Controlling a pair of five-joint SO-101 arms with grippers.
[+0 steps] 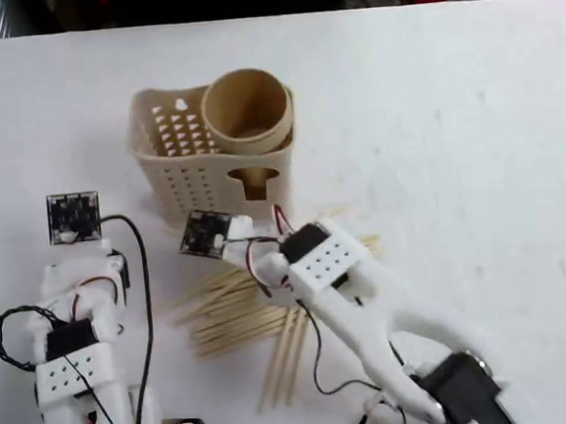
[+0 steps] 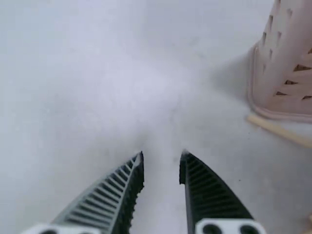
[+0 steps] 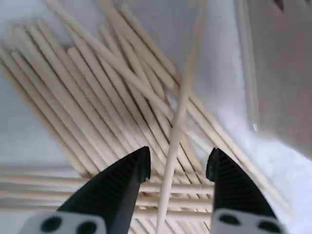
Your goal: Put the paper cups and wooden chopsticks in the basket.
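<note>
Jaws a little apart and empty, our left gripper [image 2: 161,158] hangs over bare table [image 2: 73,73]. Next comes the basket [image 1: 175,172], upright, with a cup [image 1: 246,111] inside. Nearer the arms, the chopsticks [image 1: 233,316] lie heaped close to its front wall. Our right gripper [image 3: 178,158] sits low over them, jaws wide, straddling one stick [image 3: 183,102] that lies across the pile. We should close squarely on that stick near its middle, so it lifts level without dragging its neighbours.

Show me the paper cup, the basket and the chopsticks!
brown paper cup [image 1: 247,114], high view, its inside wall
beige perforated plastic basket [image 1: 191,185], high view, its front wall
pale wooden chopsticks [image 3: 87,87], right wrist view, middle of pile
</note>
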